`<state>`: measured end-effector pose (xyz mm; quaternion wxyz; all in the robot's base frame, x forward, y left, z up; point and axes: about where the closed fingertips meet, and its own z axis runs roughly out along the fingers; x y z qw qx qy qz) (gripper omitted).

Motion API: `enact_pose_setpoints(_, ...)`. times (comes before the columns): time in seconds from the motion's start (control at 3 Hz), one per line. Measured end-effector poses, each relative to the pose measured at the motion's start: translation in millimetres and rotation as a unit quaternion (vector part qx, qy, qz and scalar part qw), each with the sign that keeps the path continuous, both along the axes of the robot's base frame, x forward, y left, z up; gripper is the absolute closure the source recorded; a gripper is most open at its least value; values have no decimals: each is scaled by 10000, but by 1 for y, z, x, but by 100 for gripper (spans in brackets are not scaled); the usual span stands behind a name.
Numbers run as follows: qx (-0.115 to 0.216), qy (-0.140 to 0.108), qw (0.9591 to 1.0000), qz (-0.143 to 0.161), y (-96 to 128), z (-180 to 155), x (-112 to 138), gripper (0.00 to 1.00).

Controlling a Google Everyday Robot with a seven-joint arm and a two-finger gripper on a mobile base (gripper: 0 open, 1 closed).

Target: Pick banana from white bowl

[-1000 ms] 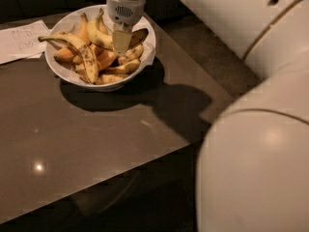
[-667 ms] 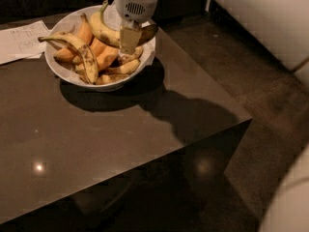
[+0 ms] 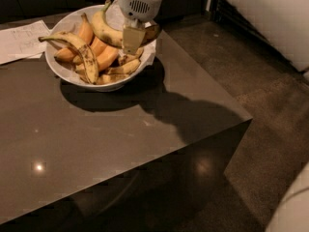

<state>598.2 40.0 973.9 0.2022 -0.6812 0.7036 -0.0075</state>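
The dark desk [image 3: 120, 144] carries the white bowl [image 3: 67, 75] at its far left. A paper sheet [image 3: 21, 40] lies left of the bowl. The banana [image 3: 107, 30] lies across the bowl's far side, with its dark tip at the right rim. The tool [image 3: 132, 41] sits over the banana's middle; whether it grips cannot be told. A brown-streaked banana [image 3: 86, 54] lies to the left.

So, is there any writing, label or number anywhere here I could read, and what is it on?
On the paper sheet, lying on the table left of the white bowl: faint marks, too blurred to read.
On the gripper, low over the bowl at the banana: only a slotted vent, no lettering visible.
Nothing else here carries any text.
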Motion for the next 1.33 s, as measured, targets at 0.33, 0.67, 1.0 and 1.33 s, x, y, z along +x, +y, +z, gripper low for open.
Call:
enact_pose_setpoints(0.33,124,254,9994,-208,-20,-4,-19,100)
enact_pose_setpoints(0.67,395,520,9959,-628,-45,-11,-53,100)
enact_pose_setpoints(1.0,574,719,9901,-1064,-70,-19,-85,100)
enact_pose_setpoints(1.33,587,854,9827,-1536,-96,-21,-121,100)
